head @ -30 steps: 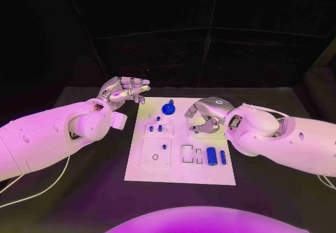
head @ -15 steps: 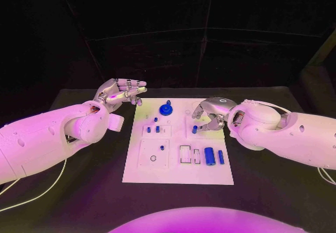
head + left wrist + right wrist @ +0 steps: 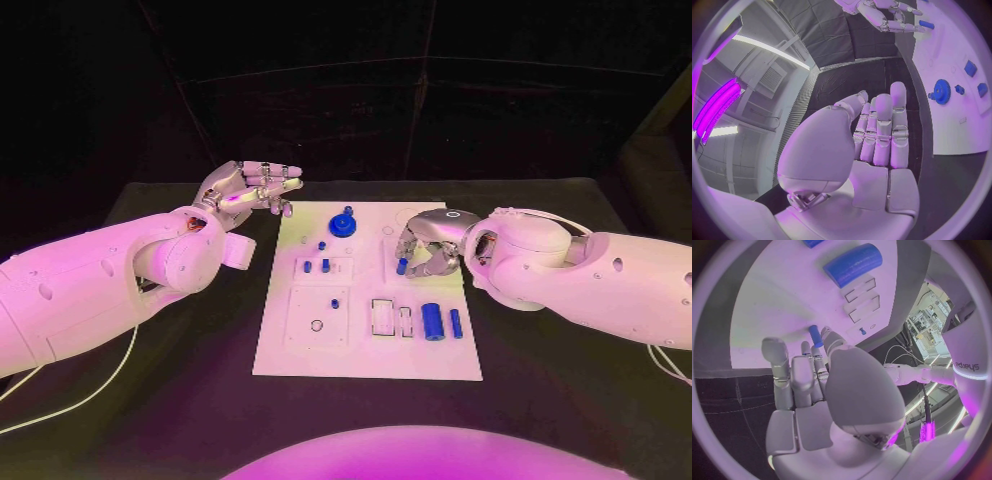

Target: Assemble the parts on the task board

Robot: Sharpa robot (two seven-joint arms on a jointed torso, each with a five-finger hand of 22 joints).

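Partly done: the gear (image 3: pixel 343 224) and pegs stand seated on the left half of the task board (image 3: pixel 361 355). Two cylinders (image 3: pixel 433 321) lie loose. The right hand (image 3: pixel 428 245) apparently pinches a small peg (image 3: pixel 401 266); the left hand (image 3: pixel 248 189) hovers part open.

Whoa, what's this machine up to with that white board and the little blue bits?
It is putting small blue parts together on the white task board. The right hand is down over the board's far right side, its fingers at a small blue peg; whether it actually grips the peg is hard to tell. The left hand is held up beside the board's far left corner, holding nothing. A blue gear and blue cylinders sit on the board.
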